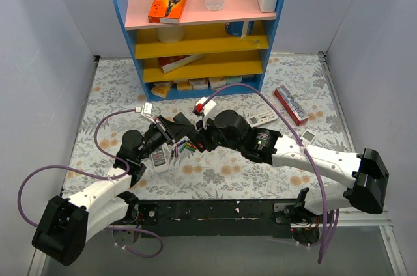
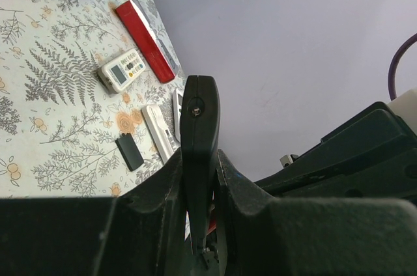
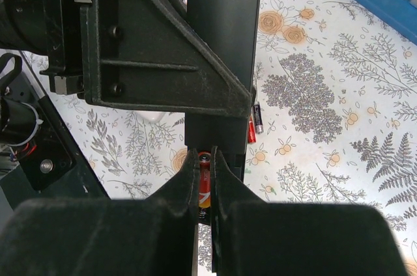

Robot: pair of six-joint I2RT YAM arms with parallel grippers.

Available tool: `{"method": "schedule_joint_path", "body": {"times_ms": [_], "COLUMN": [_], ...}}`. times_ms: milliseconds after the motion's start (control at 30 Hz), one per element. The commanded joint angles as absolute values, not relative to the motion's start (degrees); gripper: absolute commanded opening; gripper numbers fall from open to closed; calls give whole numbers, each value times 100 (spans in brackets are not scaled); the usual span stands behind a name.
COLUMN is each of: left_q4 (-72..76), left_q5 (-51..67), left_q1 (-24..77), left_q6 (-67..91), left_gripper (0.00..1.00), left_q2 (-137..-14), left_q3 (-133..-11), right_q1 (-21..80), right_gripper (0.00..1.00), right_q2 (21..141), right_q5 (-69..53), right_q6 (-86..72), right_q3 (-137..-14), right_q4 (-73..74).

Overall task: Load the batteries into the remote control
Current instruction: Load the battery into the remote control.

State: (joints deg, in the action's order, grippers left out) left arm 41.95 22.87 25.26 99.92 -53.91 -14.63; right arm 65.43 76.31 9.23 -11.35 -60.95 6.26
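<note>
Above the middle of the table (image 1: pixel 221 175), the left claw (image 2: pixel 199 181) is clamped on the black remote (image 2: pixel 199 120), lifting it clear, seemingly so that its back faces the right arm. The right claw (image 3: pixel 204 162) pinches a red battery (image 3: pixel 204 181) against the remote's near end, probably to seat it, while spare batteries (image 3: pixel 254 123) lie on the table just beyond.

Pale lilac walls (image 1: pixel 52 61) — floral tablecloth (image 1: pixel 111 94), blue shelf unit (image 1: pixel 118 2) behind

Right tool (image 3: pixel 204 159) hides most of the red battery (image 3: pixel 204 185).
</note>
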Motion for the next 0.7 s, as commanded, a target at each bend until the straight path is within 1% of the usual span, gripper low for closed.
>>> {"method": "schedule_joint_path", "body": {"times_ms": [0,267,367,400,467,600,667], "left_q4": [4359,4438,4447,4447,4421,4403,4412], "left_q5": [2373,2434,2470,2487,2496,2514,2540], "left_q1": [2549,2549,2540,2549,2549,2540,2549], "left_q6": [9976,9958,9958,9967,9958,9967,9976], "left_gripper": [0,0,0,0,0,0,0], "left_q2": [-5282,-5256,-5247,-5247,-5221,-5186,-5177], "left_q3": [-1740,-1846,-1854,-1854,-1846,-1811,-1802], "right_q1": [6609,6618,6618,6618,6609,6609,6609], "right_gripper": [1,1,5,8,11,25,27], "right_q2": [7734,7638,7611,7594,7550,7532,7541], "right_q5": [800,922,1028,1115,1177,1301,1266], "right_q6": [-1090,-1344,-1450,-1494,-1547,-1661,-1696], "right_q3": [-6126,-5942,-5950,-5933,-5941,-6020,-6082], "right_q4": [747,809,817,826,800,879,879]}}
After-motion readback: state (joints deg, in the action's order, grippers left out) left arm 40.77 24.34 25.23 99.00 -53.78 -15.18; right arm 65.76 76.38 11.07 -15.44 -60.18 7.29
